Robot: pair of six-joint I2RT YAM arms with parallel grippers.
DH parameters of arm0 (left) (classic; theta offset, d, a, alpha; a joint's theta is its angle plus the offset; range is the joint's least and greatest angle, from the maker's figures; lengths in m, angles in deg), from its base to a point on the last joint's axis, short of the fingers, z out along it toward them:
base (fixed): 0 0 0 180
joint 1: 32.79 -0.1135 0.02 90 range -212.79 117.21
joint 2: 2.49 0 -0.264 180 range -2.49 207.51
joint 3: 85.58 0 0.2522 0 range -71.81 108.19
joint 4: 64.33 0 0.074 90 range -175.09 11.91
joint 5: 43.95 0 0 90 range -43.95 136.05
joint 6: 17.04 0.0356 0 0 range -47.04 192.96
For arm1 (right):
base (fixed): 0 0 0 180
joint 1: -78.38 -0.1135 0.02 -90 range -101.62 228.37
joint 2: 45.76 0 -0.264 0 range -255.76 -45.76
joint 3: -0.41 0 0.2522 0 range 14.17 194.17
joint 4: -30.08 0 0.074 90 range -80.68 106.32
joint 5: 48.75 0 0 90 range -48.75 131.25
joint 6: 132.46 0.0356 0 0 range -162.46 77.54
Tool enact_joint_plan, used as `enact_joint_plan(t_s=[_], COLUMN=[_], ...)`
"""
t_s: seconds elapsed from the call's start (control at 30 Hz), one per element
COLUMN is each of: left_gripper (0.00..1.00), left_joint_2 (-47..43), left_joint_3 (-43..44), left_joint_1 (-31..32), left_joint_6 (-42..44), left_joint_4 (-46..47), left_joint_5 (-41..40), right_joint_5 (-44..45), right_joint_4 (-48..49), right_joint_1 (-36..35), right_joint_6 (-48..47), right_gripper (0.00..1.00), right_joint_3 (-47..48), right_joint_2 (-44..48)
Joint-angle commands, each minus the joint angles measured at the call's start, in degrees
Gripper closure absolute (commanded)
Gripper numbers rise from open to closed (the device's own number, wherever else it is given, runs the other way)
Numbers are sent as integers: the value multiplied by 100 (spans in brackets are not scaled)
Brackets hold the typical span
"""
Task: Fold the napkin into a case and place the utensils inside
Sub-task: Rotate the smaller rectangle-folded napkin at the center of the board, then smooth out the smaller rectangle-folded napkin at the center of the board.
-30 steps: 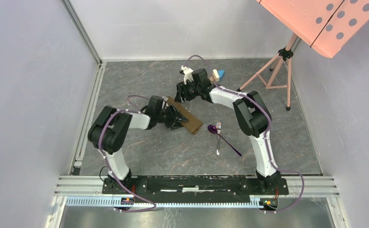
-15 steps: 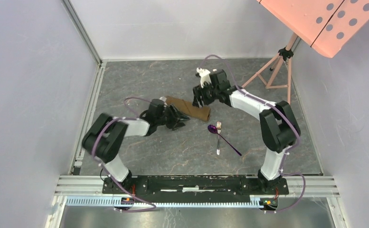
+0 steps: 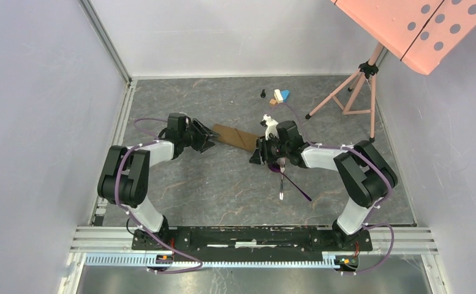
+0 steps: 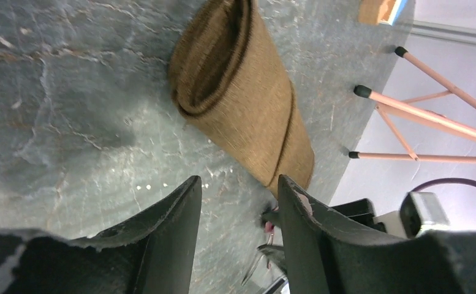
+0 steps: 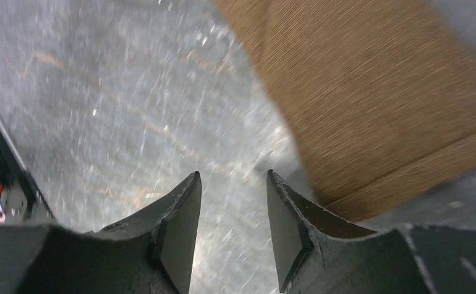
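Folded into a narrow brown case, one end gaping, flat on table; just beside, crossed: silver fork, dark-handled spoon.

Left gripper, right gripper — both parted
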Motion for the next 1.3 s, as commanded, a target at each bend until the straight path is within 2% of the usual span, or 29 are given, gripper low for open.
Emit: enact_joint_plan(t_s=[0.0, 0.13, 0.3, 0.43, 0.53, 0.67, 0.73, 0.83, 0.9, 1.1, 1.27], left_gripper=[45, 46, 45, 47, 50, 49, 47, 59, 63, 60, 59], left_joint_2=[410, 385, 168, 738, 721, 188, 170, 822, 1205, 1717, 1979], left_joint_3=[247, 440, 572, 1120, 1251, 1320, 1355, 1791, 1856, 1379, 1310], left_joint_1=[18, 138, 179, 269, 341, 512, 517, 458, 427, 215, 236], left_joint_6=[56, 361, 589, 545, 538, 817, 700, 486, 287, 345, 615], left_joint_4=[245, 40, -97, -97, -93, -534, -422, -308, -96, 124, 54], left_joint_5=[-86, -217, 23, 431, 399, 124, 152, 657, 855, 361, 115], right_joint_5=[129, 458, 928, 968, 698, -274, -559, -1017, -1267, -1450, -1105], right_joint_4=[1177, 1116, 805, 507, 415, 483, 829, 1425, 1981, 2727, 2792], right_joint_1=[292, 583, 935, 988, 987, 992, 1001, 1090, 1142, 1427, 1744], right_joint_6=[367, 134, -307, -488, -485, -245, 25, 647, 1091, 1736, 1581], right_gripper=[51, 52, 50, 48, 44, 39, 39, 39, 38, 39, 40], right_joint_3=[45, 367, 910, 1249, 1122, 1126, 1195, 1574, 1827, 2195, 1590], right_joint_2=[-329, -733, -987, -946, -574, -348, -434, -899, -1301, -2427, -2565])
